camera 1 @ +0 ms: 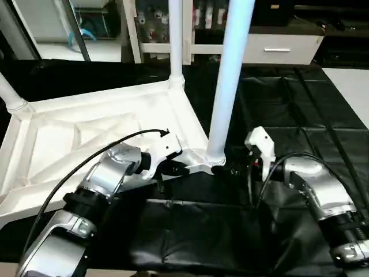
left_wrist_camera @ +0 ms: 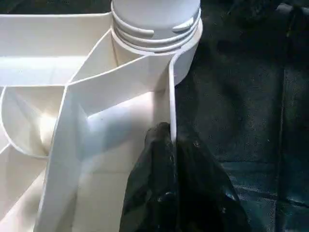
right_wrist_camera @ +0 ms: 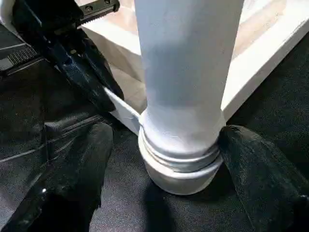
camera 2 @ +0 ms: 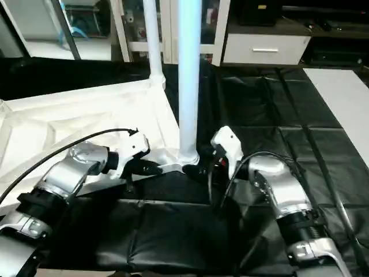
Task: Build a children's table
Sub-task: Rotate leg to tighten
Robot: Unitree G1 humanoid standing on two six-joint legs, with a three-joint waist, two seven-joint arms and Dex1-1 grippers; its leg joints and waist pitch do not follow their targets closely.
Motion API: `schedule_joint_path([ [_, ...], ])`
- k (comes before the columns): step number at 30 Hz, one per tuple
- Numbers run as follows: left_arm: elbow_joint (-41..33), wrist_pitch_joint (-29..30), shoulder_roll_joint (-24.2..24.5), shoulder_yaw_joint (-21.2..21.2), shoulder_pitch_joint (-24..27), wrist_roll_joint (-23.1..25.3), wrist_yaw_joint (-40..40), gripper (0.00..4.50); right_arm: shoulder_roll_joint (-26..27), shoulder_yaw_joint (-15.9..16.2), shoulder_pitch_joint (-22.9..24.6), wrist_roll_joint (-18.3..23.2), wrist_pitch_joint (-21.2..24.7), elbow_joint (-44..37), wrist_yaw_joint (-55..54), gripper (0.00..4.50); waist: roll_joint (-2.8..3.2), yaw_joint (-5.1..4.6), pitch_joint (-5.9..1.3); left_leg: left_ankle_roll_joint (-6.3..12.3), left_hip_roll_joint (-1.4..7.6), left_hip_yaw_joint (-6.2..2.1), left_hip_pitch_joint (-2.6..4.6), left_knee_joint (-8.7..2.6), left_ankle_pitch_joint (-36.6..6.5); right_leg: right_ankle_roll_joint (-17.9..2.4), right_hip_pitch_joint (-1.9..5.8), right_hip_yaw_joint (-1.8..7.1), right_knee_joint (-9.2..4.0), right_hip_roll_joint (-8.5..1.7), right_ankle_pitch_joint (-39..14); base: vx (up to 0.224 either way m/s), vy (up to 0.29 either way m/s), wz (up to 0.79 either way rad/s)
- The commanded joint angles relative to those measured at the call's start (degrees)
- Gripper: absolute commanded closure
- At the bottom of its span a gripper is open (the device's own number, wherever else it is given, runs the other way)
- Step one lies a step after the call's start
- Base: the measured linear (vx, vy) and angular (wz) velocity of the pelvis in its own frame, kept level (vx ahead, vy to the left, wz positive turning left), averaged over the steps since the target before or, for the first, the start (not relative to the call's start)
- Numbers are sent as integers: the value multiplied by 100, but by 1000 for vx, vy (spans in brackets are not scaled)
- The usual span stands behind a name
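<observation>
three legs stand in upturned ribbed tabletop.

The tabletop is lying underside-up on the worktop; a leg is standing in its near right corner, between both pincers.

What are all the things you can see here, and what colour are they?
Tabletop: one, white, lying ribbed side up on the work table.
Legs: three showing, white, standing in corner sockets: near, far, left edge.
Work table cover: one, black, under everything.
Cabinet: one, white, behind the table.
Left claw: one, black, pinching the tabletop's rim beside the near leg.
Right claw: one, black, a finger on each side of the near leg's base, gaps showing.
Forearms: two, silver.
</observation>
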Motion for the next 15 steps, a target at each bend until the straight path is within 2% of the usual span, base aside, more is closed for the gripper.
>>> schedule_joint_path([
  [1, 42, 140, 6, -375, 211, 89, -271, 450, 64, 114, -148, -55, -72, 101, -35, 69, -94, 32, -399, 496, 349, -131, 85, -393, -1040, -1481, 310, 295, -313, -305, -1264, 0, 0, 0],
  [4, -70, 215, 32, -371, 252, 98, -313, 450, 189, 143, -275, -99, -151, 301, -56, 69, -80, 15, -375, 259, 353, -136, 122, -430, -1398, -1345, 280, 303, -366, -289, -1726, 0, 0, 0],
  [6, -93, 236, 35, -371, 262, 102, -316, 450, 248, 137, -326, -109, -160, 384, -77, 69, -81, 11, -379, 210, 357, -138, 135, -435, -1458, -1328, 273, 310, -365, -288, -1738, 0, 0, 0],
  [7, -109, 253, 39, -375, 267, 101, -312, 450, 293, 136, -363, -128, -184, 444, -96, 94, -70, 15, -384, 172, 359, -136, 145, -439, -1464, -1332, 271, 316, -360, -282, -1665, 0, 0, 0],
  [11, -149, 289, 51, -383, 283, 107, -291, 450, 377, 131, -414, -165, -224, 534, -102, 109, -74, 19, -411, 232, 350, -127, 121, -426, -1153, -1423, 303, 323, -290, -272, -1157, 0, 0, 0],
  [12, -170, 305, 54, -378, 293, 110, -289, 450, 378, 158, -424, -179, -242, 560, -65, 133, -79, 20, -414, 283, 341, -120, 112, -415, -1082, -1448, 313, 324, -282, -274, -1070, 0, 0, 0],
  [15, -214, 335, 72, -375, 314, 109, -289, 450, 347, 223, -412, -205, -280, 590, 41, 149, -87, 26, -418, 363, 333, -118, 98, -400, -1020, -1477, 332, 318, -282, -284, -1067, 0, 0, 0],
])
